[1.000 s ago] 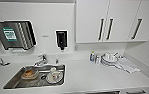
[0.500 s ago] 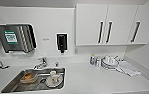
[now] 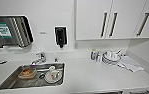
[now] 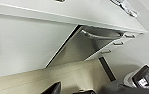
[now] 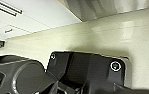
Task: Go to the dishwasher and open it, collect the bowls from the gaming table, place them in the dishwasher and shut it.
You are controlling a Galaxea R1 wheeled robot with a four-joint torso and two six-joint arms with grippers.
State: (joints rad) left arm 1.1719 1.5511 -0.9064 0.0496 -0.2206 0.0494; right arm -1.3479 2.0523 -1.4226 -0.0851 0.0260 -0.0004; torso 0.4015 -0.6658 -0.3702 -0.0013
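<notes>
Though the dishwasher [image 4: 95,41] door is shut under the counter [image 3: 95,75] front edge, either arm could clip it; gripper states unreadable.

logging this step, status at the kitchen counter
Grippers: state can't be told. Dishwasher under the counter, door closed. Sink holds dishes; no bowls in hand.

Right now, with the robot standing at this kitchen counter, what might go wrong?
The dishwasher door looks closed in the left wrist view, low by the robot; rolling closer could bump it. The sink holds a cup and plate and a clear bowl of orange contents, and stacked white dishes sit near the wall; these could be mistaken for the bowls it needs.
</notes>
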